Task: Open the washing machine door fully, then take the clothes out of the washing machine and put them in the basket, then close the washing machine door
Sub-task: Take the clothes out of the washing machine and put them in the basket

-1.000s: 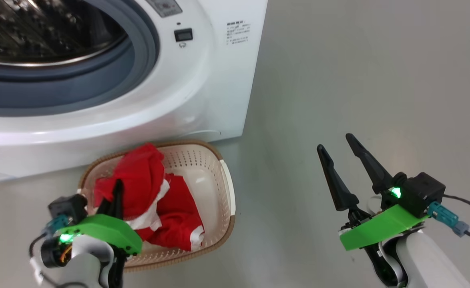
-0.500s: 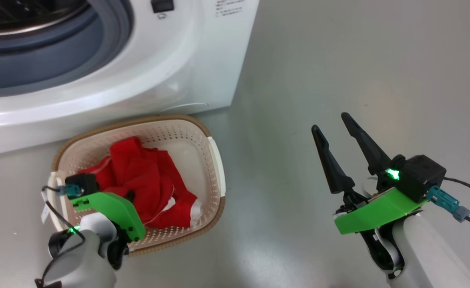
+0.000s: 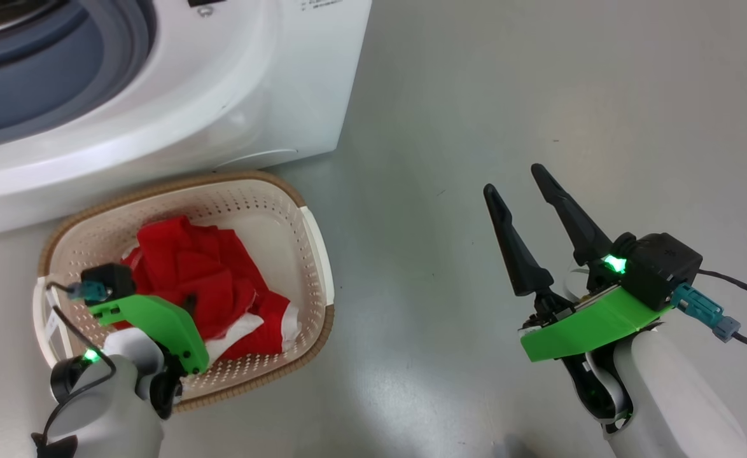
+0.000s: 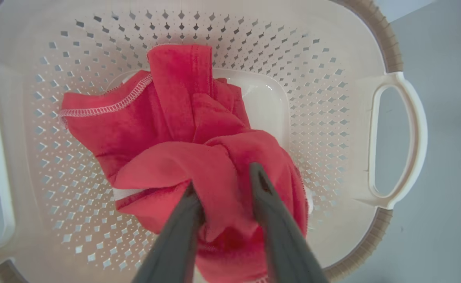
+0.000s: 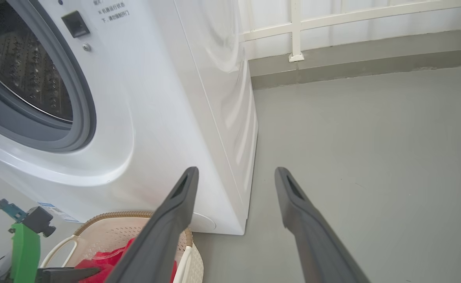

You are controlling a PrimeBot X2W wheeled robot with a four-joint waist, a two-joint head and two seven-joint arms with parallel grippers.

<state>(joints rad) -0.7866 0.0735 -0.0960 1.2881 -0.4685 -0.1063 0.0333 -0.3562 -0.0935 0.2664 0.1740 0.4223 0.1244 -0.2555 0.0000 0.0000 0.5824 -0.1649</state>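
Observation:
The cream basket stands on the floor in front of the white washing machine. Red clothes lie heaped inside it. My left gripper points down into the basket. In the left wrist view its fingers stand parted, left gripper open, with a fold of the red clothes loose between them over the middle of the basket. My right gripper hangs open over bare floor to the right, holding nothing. The washing machine door is out of view.
The machine's grey rubber ring and steel drum face me at upper left. Grey floor stretches free to the right of the machine. A wall with a white rail runs behind. A cable trails from my right wrist.
The camera has tilted down. My left gripper has lowered the red clothes into the basket and its fingers have parted. The right gripper has held still, open.

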